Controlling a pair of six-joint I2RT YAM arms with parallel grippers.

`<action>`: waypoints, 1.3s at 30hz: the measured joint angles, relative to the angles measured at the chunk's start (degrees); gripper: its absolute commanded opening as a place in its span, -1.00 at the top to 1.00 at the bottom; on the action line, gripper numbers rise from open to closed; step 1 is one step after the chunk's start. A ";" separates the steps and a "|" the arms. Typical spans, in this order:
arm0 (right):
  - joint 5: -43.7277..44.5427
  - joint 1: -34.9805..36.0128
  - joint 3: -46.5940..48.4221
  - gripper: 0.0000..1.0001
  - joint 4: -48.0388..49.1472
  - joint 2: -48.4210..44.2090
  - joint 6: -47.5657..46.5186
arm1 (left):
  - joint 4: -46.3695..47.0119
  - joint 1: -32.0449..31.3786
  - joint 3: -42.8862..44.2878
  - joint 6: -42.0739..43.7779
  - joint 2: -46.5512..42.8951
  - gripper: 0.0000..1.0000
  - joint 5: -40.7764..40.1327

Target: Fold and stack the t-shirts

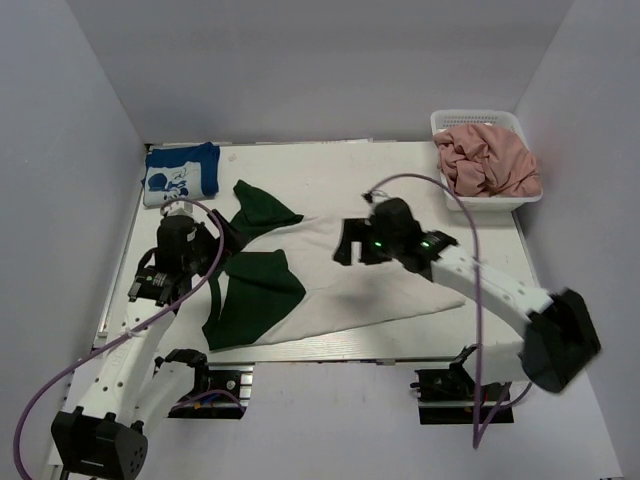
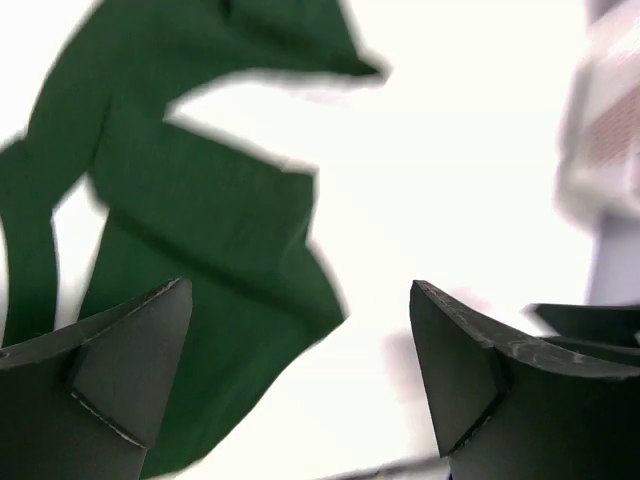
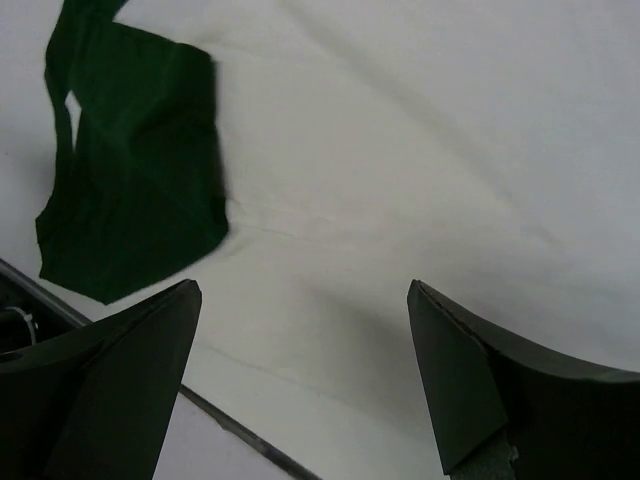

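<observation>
A white t-shirt with dark green sleeves (image 1: 350,285) lies spread on the table, partly folded; its green sleeves (image 1: 255,290) lie at the left. It also shows in the left wrist view (image 2: 200,230) and in the right wrist view (image 3: 400,180). A folded blue and white t-shirt (image 1: 182,173) lies at the far left corner. My left gripper (image 1: 160,288) is open and empty above the shirt's left edge. My right gripper (image 1: 352,245) is open and empty above the white body of the shirt.
A white basket (image 1: 478,122) holding crumpled pink t-shirts (image 1: 490,162) stands at the far right corner. Grey walls close in the table on three sides. The table's front edge (image 3: 240,440) runs just below the shirt.
</observation>
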 measured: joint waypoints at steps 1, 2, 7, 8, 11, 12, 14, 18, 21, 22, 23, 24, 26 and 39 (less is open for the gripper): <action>-0.02 2.36 3.80 -0.79 0.50 4.70 -0.72 | 0.87 0.04 1.22 -0.57 -0.28 -0.98 -0.83; -0.13 4.37 7.89 -0.79 1.40 9.60 -1.46 | 1.75 0.11 1.60 -1.09 -0.61 -0.98 -1.40; -0.59 10.73 29.09 -0.79 3.61 33.27 -5.73 | 2.67 0.17 -0.42 -3.02 -0.87 -0.98 -1.57; -0.66 11.32 32.39 -0.79 4.07 36.89 -6.49 | 2.03 0.17 -0.57 -3.15 -0.57 -0.98 -1.66; -0.79 12.74 41.70 -0.79 3.74 47.08 -8.74 | 0.44 0.17 -0.57 -3.74 0.44 -0.98 -2.78; -0.83 13.05 43.98 -0.79 3.61 49.81 -9.42 | -0.09 0.17 -0.57 -4.00 0.48 -0.98 -3.26; -1.22 13.57 47.34 -0.79 3.30 53.92 -10.43 | -0.48 0.17 -0.74 -4.39 0.17 -0.98 -3.98; -1.55 14.14 53.05 -0.44 1.55 59.82 -11.45 | -1.09 0.17 -1.36 -4.81 -1.75 -0.98 -5.11; -1.75 14.47 53.51 -0.24 0.46 60.94 -11.21 | -1.27 0.17 -1.57 -5.01 -3.43 -0.98 -6.05; -1.77 14.51 53.46 -0.24 -0.02 60.94 -11.06 | -1.40 0.17 -1.66 -5.03 -3.82 -0.98 -6.32; -1.79 14.53 53.46 -0.17 -0.31 60.92 -10.97 | -1.44 0.17 -1.79 -5.03 -4.20 -0.98 -6.58; -1.79 14.56 53.40 -0.08 -0.33 60.92 -10.97 | -1.55 0.17 -1.86 -5.07 -4.42 -0.98 -6.73; -1.81 14.58 52.70 0.34 -0.26 60.92 -10.93 | -1.64 0.17 -1.88 -5.20 -4.52 -0.98 -6.99; 2.36 15.19 47.36 1.00 1.81 56.59 -10.27 | -1.81 0.17 -2.25 -5.60 -4.72 -0.98 -7.78</action>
